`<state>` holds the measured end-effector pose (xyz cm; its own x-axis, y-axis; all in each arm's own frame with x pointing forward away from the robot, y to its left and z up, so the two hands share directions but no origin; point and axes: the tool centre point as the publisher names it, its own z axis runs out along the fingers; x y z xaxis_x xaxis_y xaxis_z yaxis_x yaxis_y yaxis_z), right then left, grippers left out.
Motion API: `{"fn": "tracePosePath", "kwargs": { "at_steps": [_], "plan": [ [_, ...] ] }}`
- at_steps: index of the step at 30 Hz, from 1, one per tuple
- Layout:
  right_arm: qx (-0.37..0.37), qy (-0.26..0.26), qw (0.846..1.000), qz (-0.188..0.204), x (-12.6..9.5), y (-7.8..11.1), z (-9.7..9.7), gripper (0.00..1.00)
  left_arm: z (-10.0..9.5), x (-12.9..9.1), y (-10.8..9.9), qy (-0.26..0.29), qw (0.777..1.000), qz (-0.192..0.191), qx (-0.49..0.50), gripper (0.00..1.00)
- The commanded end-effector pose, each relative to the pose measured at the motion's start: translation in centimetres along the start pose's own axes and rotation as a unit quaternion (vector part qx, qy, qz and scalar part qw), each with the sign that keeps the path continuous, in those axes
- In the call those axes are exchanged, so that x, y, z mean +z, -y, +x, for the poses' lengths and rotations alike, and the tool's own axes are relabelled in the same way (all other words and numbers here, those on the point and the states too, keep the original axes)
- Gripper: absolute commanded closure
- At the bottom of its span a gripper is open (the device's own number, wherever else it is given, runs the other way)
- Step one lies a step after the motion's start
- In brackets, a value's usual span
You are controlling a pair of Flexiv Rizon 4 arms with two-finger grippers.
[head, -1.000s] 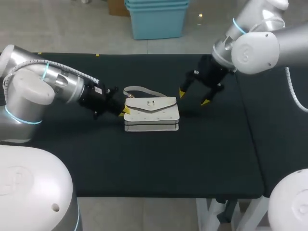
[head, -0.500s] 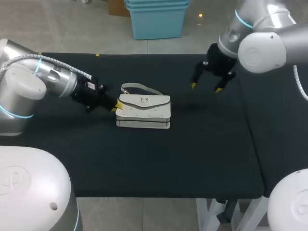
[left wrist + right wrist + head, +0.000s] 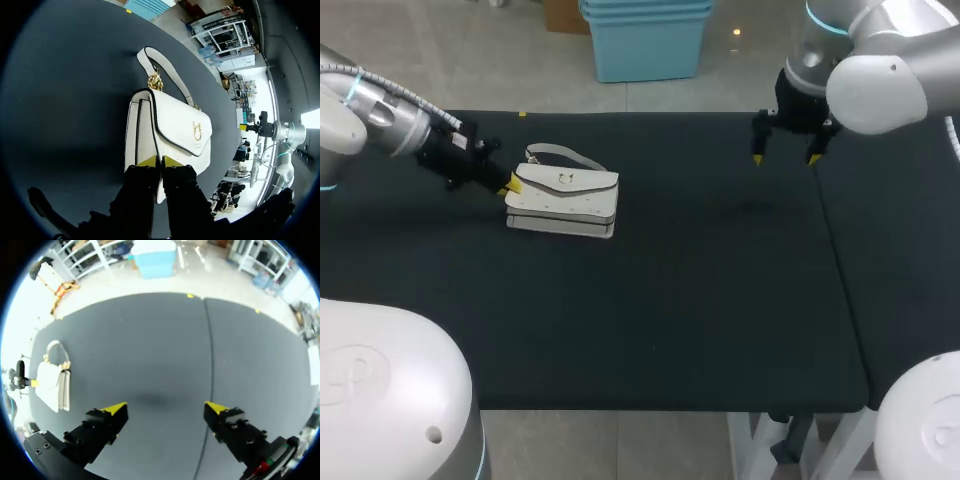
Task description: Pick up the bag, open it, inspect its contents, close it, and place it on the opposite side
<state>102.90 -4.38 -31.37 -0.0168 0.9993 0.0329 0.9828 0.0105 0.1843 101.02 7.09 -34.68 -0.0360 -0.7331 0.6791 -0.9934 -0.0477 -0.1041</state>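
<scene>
Pinching one end of the boxy white leather-look bag (image 3: 175,125) between nearly closed yellow tips, the left gripper (image 3: 161,161) holds it on the left part of the matte black table (image 3: 720,300) (gold clasp (image 3: 196,131), curved strap (image 3: 167,75)), the right gripper (image 3: 166,409) spread wide far right; the bag has slid leftward, the right gripper pulled back.

Glossy white-grey arms (image 3: 880,75) ringed in cyan; black grippers (image 3: 785,158) with yellow tips.
</scene>
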Motion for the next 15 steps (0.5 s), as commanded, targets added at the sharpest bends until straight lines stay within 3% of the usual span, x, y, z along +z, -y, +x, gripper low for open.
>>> {"fn": "tracePosePath", "kwargs": {
  "at_steps": [1, 9, 15],
  "plan": [
    [0.006, 0.041, 0.999, 0.006, -1.0, -0.9, -0.8, 0.00, -1.0, -1.6, 1.7, 0.027, 0.998, -0.057, 0.008, 1.00],
    [0.053, 0.078, 0.995, 0.019, -1.6, -2.0, -4.1, 0.00, -4.7, -3.4, 4.0, 0.051, 0.996, -0.066, 0.010, 1.00],
    [0.053, 0.078, 0.995, 0.019, -1.6, -2.0, -4.1, 0.00, -7.4, -5.5, 5.7, 0.053, 0.997, -0.062, 0.007, 1.00]
  ]
}}
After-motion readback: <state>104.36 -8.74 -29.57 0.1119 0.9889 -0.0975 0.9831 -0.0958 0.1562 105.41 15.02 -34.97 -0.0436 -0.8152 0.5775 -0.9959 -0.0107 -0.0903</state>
